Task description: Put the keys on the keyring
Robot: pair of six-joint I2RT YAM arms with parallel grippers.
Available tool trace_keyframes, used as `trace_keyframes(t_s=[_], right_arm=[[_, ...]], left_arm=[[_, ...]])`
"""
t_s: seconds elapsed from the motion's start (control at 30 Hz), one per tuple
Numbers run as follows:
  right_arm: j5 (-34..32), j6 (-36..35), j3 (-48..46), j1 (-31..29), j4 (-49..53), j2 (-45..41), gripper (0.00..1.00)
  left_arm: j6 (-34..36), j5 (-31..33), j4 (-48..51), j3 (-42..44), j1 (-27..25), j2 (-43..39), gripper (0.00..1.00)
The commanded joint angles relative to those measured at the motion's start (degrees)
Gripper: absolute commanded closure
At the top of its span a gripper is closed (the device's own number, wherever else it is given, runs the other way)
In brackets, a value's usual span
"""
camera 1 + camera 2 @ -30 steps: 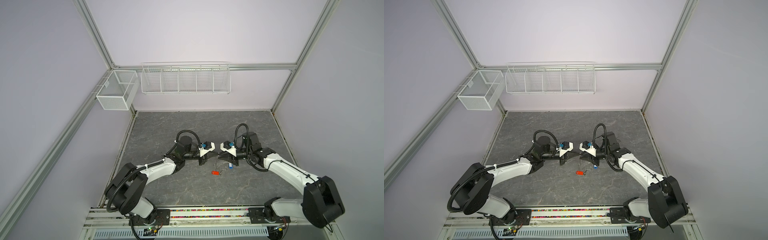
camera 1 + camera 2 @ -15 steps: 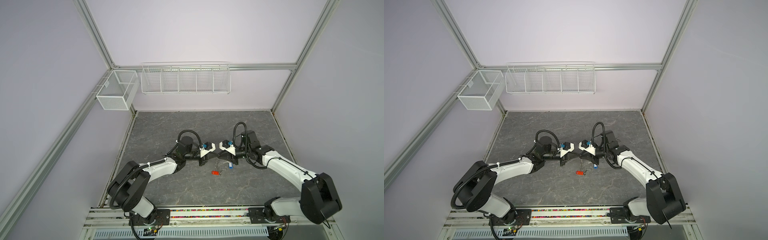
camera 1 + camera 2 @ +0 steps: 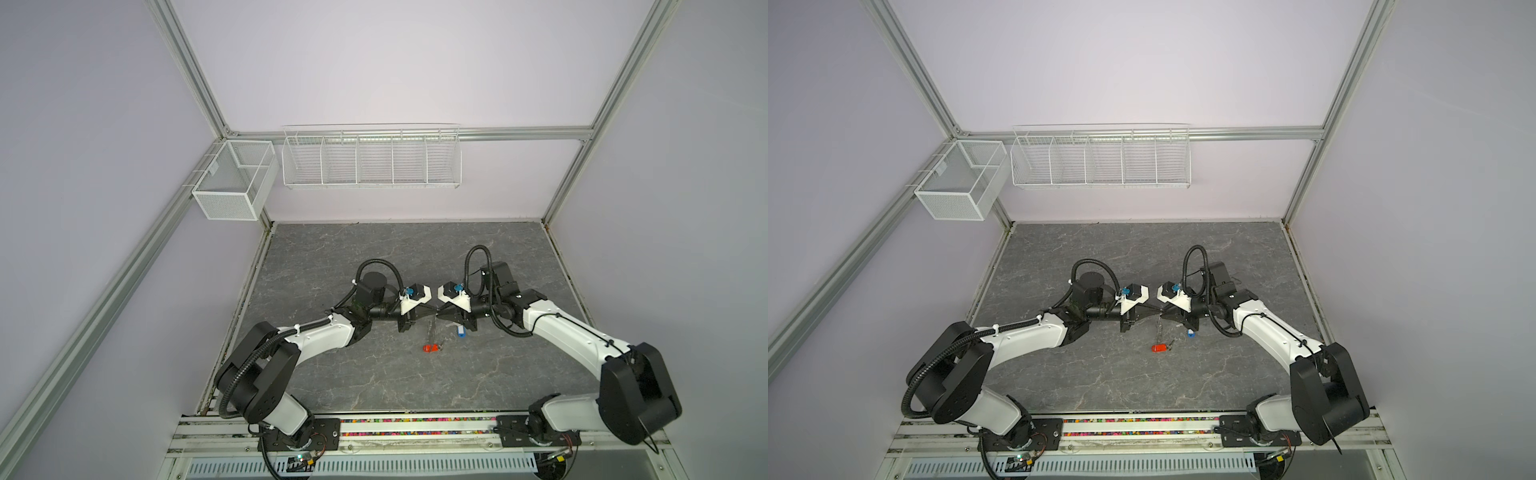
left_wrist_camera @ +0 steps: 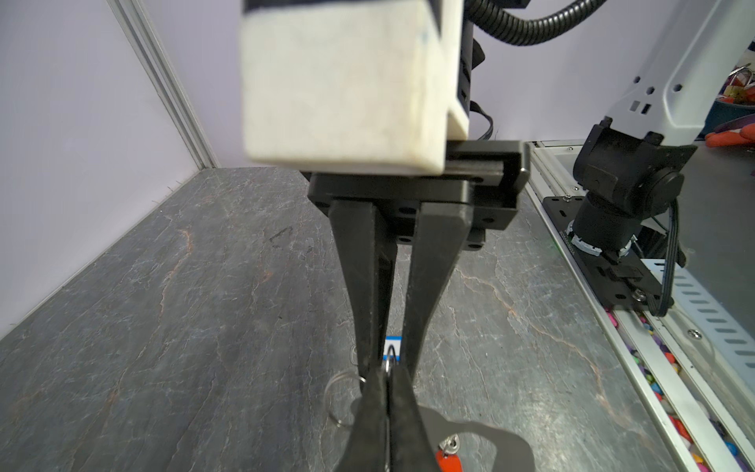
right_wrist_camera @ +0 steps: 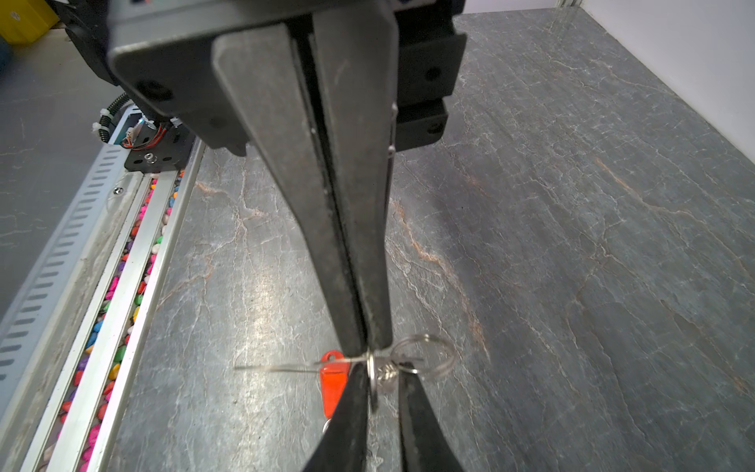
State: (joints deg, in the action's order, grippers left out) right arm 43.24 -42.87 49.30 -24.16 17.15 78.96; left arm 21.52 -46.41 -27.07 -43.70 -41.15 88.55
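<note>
Keyring (image 5: 425,336) hangs between the claws: left claw (image 4: 387,378) clenched on it, right claw (image 5: 383,371) narrowly parted around its clasp (image 5: 388,380), grip unclear. Red key (image 3: 430,348) and blue key (image 3: 460,331) lie on the surface (image 3: 374,374) below. Prying the clasp open seems next.

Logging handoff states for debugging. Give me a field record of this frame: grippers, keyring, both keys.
keyring: held between the two gripper tips, above the table
left gripper: shut on the keyring's metal ring
right gripper: jaws slightly apart around ring hardware; grip unclear
red-tagged key: below the tips; hanging or lying, unclear
blue-tagged key: on the table under the right gripper
</note>
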Motion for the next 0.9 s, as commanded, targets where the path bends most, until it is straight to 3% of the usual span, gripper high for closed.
trace_keyframes(t_s=[0.0, 0.77, 0.87], right_arm=[[0.9, -1.3, 0.7, -0.3, 0.6, 0.0, 0.82], [-1.1, -2.1, 4.0, -2.1, 5.7, 0.9, 0.93], [-2.5, -2.1, 4.1, -1.9, 6.2, 0.4, 0.93]], left_arm=[[0.2, -2.0, -1.1, -2.4, 0.1, 0.6, 1.00], [2.0, -2.6, 0.3, -2.1, 0.1, -0.4, 1.00], [1.7, 0.0, 0.3, -1.1, 1.0, -2.0, 0.72]])
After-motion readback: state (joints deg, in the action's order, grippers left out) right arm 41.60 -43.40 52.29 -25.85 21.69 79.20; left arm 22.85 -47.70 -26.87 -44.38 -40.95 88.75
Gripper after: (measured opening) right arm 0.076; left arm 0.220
